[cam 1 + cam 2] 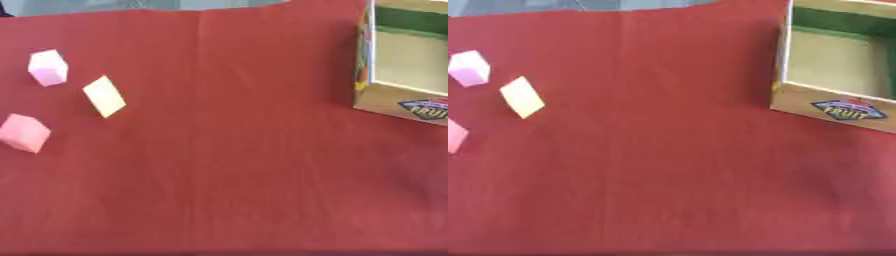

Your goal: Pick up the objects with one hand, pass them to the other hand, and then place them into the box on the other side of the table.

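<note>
Three small blocks lie at the left on the red cloth: a pale pink cube [47, 67] farthest back, a pale yellow block [104, 96] tilted on edge just right of it, and a salmon pink block [24, 132] nearest, by the left edge. An open cardboard box [834, 109] with a fruit label on its front wall stands at the right; what shows of its inside is bare. Neither hand shows in either view.
The red cloth [227, 165] covers the whole table. Its far edge [105, 11] runs along the top left, with grey floor behind it.
</note>
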{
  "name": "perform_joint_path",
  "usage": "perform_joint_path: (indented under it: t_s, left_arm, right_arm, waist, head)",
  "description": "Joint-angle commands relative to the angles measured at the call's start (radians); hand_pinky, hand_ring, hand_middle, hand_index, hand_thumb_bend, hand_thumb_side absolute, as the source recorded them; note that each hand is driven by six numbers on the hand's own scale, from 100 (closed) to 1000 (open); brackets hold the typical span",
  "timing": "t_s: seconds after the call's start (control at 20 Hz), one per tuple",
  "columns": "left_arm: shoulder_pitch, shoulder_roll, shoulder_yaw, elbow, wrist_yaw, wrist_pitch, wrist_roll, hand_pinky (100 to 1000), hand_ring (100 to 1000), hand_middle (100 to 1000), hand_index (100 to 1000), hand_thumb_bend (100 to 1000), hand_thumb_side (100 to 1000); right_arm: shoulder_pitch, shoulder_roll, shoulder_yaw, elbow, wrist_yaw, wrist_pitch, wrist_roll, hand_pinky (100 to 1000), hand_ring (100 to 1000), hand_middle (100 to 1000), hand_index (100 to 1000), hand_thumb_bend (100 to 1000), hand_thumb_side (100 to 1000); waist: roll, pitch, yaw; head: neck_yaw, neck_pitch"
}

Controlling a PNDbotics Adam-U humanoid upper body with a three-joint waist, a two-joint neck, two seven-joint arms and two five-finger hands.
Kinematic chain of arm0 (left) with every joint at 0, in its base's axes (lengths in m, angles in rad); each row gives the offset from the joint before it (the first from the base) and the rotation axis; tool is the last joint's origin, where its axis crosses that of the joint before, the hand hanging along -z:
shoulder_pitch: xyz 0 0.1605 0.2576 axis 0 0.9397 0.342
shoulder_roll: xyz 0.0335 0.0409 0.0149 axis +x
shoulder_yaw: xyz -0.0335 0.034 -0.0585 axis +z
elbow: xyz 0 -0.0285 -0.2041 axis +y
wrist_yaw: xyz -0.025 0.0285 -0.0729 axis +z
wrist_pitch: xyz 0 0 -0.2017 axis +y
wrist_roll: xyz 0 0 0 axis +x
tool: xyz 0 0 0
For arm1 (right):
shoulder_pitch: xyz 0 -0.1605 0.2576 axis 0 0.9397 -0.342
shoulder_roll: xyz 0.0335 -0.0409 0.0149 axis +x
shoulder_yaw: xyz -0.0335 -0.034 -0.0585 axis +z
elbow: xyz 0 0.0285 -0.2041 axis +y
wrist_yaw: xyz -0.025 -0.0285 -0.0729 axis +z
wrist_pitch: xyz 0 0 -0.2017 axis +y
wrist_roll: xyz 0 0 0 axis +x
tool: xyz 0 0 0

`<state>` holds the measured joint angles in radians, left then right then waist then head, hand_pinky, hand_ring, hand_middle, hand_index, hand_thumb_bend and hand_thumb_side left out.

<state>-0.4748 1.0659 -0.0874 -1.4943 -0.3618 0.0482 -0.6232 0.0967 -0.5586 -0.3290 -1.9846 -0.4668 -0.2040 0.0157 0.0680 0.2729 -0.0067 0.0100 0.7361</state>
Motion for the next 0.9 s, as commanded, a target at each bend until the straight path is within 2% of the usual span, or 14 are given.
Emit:
perform_joint_path:
  t_s: [0.05, 0.35, 0.9]
  left_arm:
    - [-0.038, 0.055, -0.025, 0.021, -0.076, -0.03, -0.044, 821, 798, 727, 755, 787, 100]
    - [-0.085, 0.039, -0.051, 0.061, -0.125, -0.069, -0.041, 816, 788, 714, 756, 779, 100]
    - [-0.173, 0.008, -0.108, 0.15, -0.165, -0.121, -0.061, 814, 784, 710, 758, 803, 100]
  right_arm:
    - [-0.005, -0.033, -0.002, -0.015, -0.004, 0.002, 0.005, 923, 1000, 859, 952, 100, 588]
    - [-0.003, -0.031, 0.0, -0.015, 0.0, 0.006, 0.007, 924, 1000, 860, 954, 100, 589]
    - [-0.002, -0.015, 0.006, -0.015, 0.02, 0.003, 0.012, 925, 1000, 860, 954, 100, 590]
  waist:
    - [-0.002, -0.022, -0.003]
    - [-0.001, -0.023, -0.005]
    - [-0.011, -0.012, -0.013]
  head:
    - [0.02, -0.004]
    - [0.079, -0.007]
    - [0.078, -0.025]
